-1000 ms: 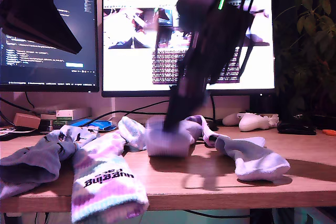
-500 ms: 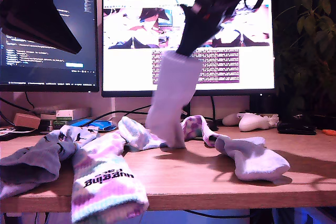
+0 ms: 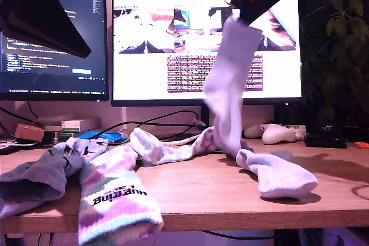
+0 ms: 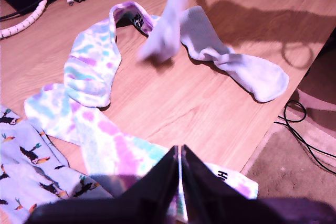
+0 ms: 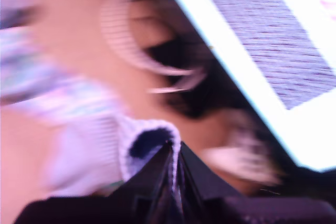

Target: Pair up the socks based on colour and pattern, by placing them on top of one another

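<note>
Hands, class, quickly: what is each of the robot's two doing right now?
First hand: shut, holding nothing, up over the tie-dye sock.
Second hand: shut on the plain sock, which dangles above the desk.

Hanging sock (image 3: 230,79): plain lavender-white, no pattern. Lying sock (image 3: 277,174) at the exterior view's right: the same plain lavender-white. Front tie-dye sock (image 3: 118,197): pink, mint and white blotches, black lettering on the cuff. Rear tie-dye sock (image 3: 164,149): matching pink-mint blotches. Figured sock (image 3: 43,171) at the exterior view's left: pale lavender, scattered small dark figures with orange touches in the first wrist view. Table (image 3: 219,200): light brown wood grain. Grippers' fingers (image 4: 157,195): black. Monitor (image 3: 52,33) at the exterior view's left: dark screen, pale text.
</note>
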### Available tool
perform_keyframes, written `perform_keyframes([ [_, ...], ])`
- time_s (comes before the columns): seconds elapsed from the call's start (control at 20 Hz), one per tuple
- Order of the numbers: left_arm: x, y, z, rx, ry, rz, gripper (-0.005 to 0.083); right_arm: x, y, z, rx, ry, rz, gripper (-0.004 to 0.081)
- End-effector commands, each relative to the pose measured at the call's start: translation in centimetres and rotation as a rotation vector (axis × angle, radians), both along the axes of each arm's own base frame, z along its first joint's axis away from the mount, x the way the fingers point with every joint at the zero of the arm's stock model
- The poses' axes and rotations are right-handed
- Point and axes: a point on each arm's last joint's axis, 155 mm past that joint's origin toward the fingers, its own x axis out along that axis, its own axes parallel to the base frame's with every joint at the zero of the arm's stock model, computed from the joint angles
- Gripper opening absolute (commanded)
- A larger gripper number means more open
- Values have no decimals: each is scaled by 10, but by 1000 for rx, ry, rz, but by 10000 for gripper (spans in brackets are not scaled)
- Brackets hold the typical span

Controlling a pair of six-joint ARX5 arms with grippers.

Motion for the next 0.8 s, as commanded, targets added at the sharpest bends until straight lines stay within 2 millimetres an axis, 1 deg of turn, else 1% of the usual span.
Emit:
perform_keyframes([
  [0.0,-2,0,-4,-1,6,-7,-20,11,-10,22,51,-69,-53,-13],
  [0.1,-3,0,-4,-1,7,-8,-20,20,-24,34,65,-122,-101,-13],
  [0.25,-3,0,-4,-1,8,-8,-20,30,-45,43,72,-159,-163,-13],
  [0.35,-3,-1,-4,-4,9,-12,-20,34,-55,39,69,-152,-182,-13],
  [0.4,-4,-1,-4,-6,10,-14,-20,35,-58,32,61,-128,-189,-12],
  [0.45,-4,-2,-3,-7,11,-17,-20,33,-59,16,61,-69,-192,-13],
  [0.5,-5,-2,-4,-8,14,-19,-20,25,-57,-6,73,23,-192,-13],
  [0.55,-6,-2,-4,-8,18,-20,-20,15,-54,-34,60,135,-172,-13],
  [0.6,-6,-2,-4,-8,18,-21,-20,0,-48,-61,118,268,-181,-13],
  [0.65,-6,-2,-4,-10,17,-22,-20,-14,-39,-82,142,374,-158,-13],
  [0.7,-6,-3,-4,-13,17,-26,-20,-24,-26,-93,168,441,-126,-13],
  [0.75,-6,-3,-3,-13,17,-26,-20,-31,-13,-97,195,475,-100,-12],
])
